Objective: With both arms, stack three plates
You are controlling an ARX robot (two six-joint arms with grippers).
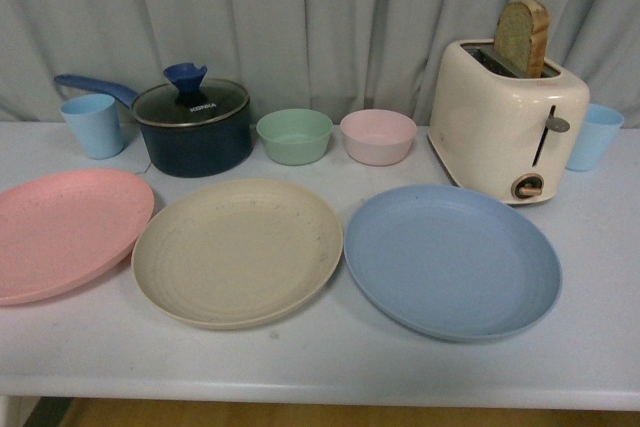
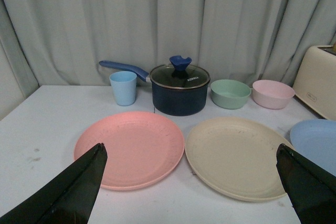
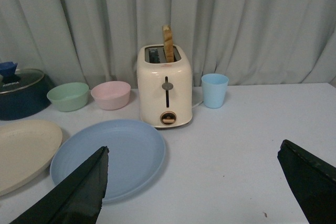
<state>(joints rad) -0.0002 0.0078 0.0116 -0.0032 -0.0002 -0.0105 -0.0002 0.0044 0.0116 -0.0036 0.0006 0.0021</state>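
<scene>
Grey curtains [image 1: 300, 17] hung behind the white tabletop [image 1: 330, 367]. Across the frame's lower half sat the round matte pink plate [image 1: 65, 232] left, beige plate [image 1: 237, 250] centre, blue plate [image 1: 450, 259] right. Left gripper [image 2: 189, 148] and right gripper [image 3: 193, 148] both gaped wide apart.

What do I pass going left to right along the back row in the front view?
Light blue cup → lidded dark blue pot → green bowl → pink bowl → cream toaster holding a bread slice → second light blue cup.
</scene>
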